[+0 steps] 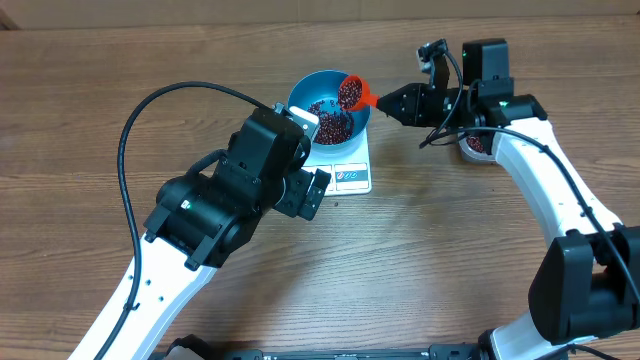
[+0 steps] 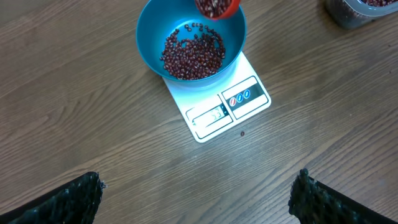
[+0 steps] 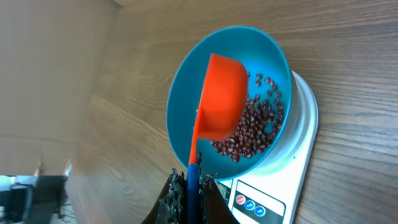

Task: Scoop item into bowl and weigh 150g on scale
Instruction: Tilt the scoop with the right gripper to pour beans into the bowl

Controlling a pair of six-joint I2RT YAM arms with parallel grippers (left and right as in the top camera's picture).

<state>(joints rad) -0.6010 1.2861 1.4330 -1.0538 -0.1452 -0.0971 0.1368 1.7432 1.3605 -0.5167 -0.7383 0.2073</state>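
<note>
Overhead: brown wood-grain table [image 1: 80, 60] under scale [image 1: 352, 176].

You are holding the red scoop [image 3: 221, 93] by its handle, with your right gripper [image 3: 189, 186] clamping on the handle's end. The scoop's cup is hanging over the blue bowl [image 3: 245, 46] with its back facing the camera, so its contents are hidden. Dark red-brown beans [image 3: 258, 127] are lying in the bowl's bottom, just right of the cup. The bowl is sitting on the white scale [image 3: 306, 118], whose button panel [image 3: 249, 205] is showing near your gripper. Everything is resting on the wooden table [image 3: 348, 56].
</note>
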